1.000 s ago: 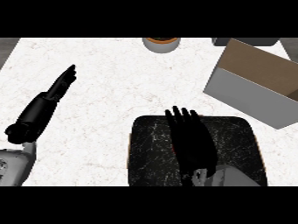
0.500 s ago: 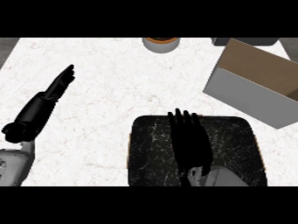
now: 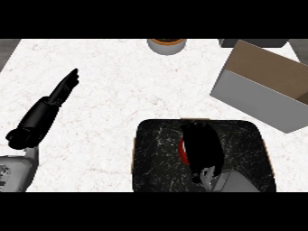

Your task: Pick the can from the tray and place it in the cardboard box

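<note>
Since the earlier frame, the right hand point(image 3: 202, 142) had bunched up over the tray point(image 3: 157, 153). Its fingers point(image 3: 198, 128), stretched flat toward the far edge then, were now curled, and a red sliver of the can point(image 3: 183, 151) showed at the hand's left side. The can was within the tray's outline, under that hand, wrapped by the fingers and mostly hidden; whether it had left the tray's surface could not be told. The tray sat at the near edge of the tabletop point(image 3: 116, 67), right of the middle. The box point(image 3: 256, 101) stood open near the far right corner, apart from the tray. The left hand point(image 3: 64, 88) rested over the left side as before, fingers straight and pressed together, holding nothing. A round pot point(image 3: 166, 46) stood at the far edge.
</note>
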Controlling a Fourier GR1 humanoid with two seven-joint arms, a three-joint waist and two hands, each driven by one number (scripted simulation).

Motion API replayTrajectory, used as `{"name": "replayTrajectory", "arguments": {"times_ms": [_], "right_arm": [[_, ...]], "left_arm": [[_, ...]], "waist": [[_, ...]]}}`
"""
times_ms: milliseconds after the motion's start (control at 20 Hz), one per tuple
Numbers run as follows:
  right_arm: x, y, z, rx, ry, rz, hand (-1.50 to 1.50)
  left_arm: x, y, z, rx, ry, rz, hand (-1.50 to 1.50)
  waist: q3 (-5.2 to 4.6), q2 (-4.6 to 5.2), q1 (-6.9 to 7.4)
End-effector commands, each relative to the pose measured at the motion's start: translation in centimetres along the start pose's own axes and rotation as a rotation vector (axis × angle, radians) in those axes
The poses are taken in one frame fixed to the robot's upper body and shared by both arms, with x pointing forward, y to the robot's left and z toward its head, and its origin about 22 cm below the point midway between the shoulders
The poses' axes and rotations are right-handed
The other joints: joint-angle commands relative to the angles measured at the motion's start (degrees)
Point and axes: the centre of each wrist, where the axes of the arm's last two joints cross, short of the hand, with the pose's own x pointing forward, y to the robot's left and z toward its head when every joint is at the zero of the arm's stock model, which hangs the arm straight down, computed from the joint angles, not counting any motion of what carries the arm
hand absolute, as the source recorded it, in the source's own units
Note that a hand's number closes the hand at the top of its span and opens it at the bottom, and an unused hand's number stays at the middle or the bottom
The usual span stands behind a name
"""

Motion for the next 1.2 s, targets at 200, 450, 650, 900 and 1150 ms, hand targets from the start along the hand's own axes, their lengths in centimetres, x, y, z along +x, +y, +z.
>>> {"name": "replayTrajectory", "arguments": {"times_ms": [200, 450, 650, 900, 1150], "right_arm": [[-0.9, 2.3, -1.5, -0.143, -0.116, 0.083, 1.5], [-0.6, 1.7, -0.7, -0.215, -0.155, 0.101, 1.5], [2.9, 0.7, -1.6, -0.154, -0.497, 0.028, 1.5], [1.7, 1.1, -1.8, -0.235, -0.765, -0.019, 1.5], [1.1, -2.0, -0.8, -0.446, -0.823, 0.028, 1.5]], "left_arm": [[0.5, 1.1, -0.2, -0.001, -0.017, -0.005, 0.0], [1.4, 1.5, 0.4, 0.002, 0.004, -0.013, 0.0], [1.3, 0.1, -0.5, -0.013, -0.026, 0.008, 0.0], [1.1, 0.0, -0.9, 0.006, -0.013, -0.004, 0.0], [1.2, -1.0, -0.7, 0.006, -0.016, 0.003, 0.0]], "waist": [[0.07, 0.22, 0.12], [0.07, 0.1, 0.08], [0.12, 0.51, 1.25], [0.11, 0.34, 0.48], [0.07, 0.04, -0.04]]}}
